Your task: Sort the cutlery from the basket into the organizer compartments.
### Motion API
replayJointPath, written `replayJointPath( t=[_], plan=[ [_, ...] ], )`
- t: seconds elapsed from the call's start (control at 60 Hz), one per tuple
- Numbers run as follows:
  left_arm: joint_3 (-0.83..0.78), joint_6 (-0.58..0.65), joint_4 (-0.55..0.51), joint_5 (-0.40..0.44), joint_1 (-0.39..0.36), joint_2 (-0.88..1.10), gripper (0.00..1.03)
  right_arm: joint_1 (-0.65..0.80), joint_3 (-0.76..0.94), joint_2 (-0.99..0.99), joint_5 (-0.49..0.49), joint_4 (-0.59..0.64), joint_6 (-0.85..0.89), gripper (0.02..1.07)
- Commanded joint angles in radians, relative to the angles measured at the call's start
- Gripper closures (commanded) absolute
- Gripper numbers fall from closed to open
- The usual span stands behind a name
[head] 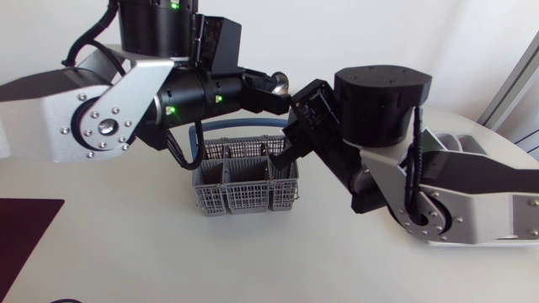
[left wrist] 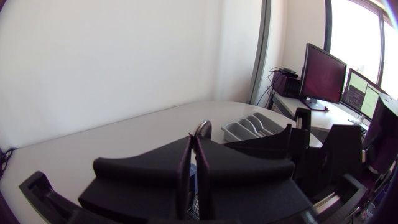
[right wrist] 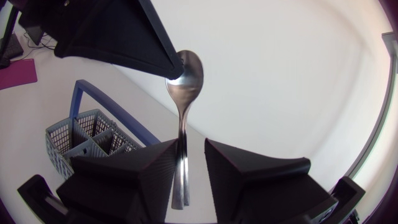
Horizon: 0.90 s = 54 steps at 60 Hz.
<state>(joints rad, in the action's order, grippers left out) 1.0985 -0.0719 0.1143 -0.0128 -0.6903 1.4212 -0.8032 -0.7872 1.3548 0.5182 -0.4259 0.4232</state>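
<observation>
Spoon (right wrist: 184, 93) held in air above basket (head: 240, 198), bowl end clenched in left tool (left wrist: 193, 142). Handle hangs between spread fingers of right tool (right wrist: 189, 155), close beside one finger; right tool grasps nothing. Organizer (left wrist: 249, 127) sits well apart on worktop (head: 126, 236), beside right arm. Judgement: early stage, likely handover; spoon not yet sorted, no cutlery visible in organizer, basket contents unclear.

The left gripper (left wrist: 193, 140), over the desk's (head: 126, 244) middle, clamps a spoon (right wrist: 185, 81) by its bowl; the right gripper (right wrist: 191, 146) hangs just beneath, fingers apart.
</observation>
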Motion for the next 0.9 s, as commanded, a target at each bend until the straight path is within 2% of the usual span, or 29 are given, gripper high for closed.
replayJointPath(
  t=[0.0,0.083,0.233,0.45,0.883],
  plan=[
    [-0.015,-0.014,0.018,0.001,-0.011,0.001,1.0,-0.008,-0.041,0.027,0.003,-0.002,0.023,0.89],
    [-0.017,-0.012,0.015,0.001,-0.012,0.001,1.0,-0.008,-0.049,0.026,0.002,0.004,0.025,0.96],
    [-0.022,-0.012,0.016,0.001,-0.017,-0.004,0.99,-0.01,-0.043,0.026,-0.003,0.012,0.025,0.98],
    [-0.02,-0.005,0.019,0.001,-0.031,-0.022,0.82,-0.016,-0.035,0.023,-0.014,0.029,0.025,0.99],
    [-0.026,0.037,0.024,0.001,-0.031,-0.091,0.63,-0.013,0.016,-0.039,-0.052,0.082,0.019,1.0]
  ],
)
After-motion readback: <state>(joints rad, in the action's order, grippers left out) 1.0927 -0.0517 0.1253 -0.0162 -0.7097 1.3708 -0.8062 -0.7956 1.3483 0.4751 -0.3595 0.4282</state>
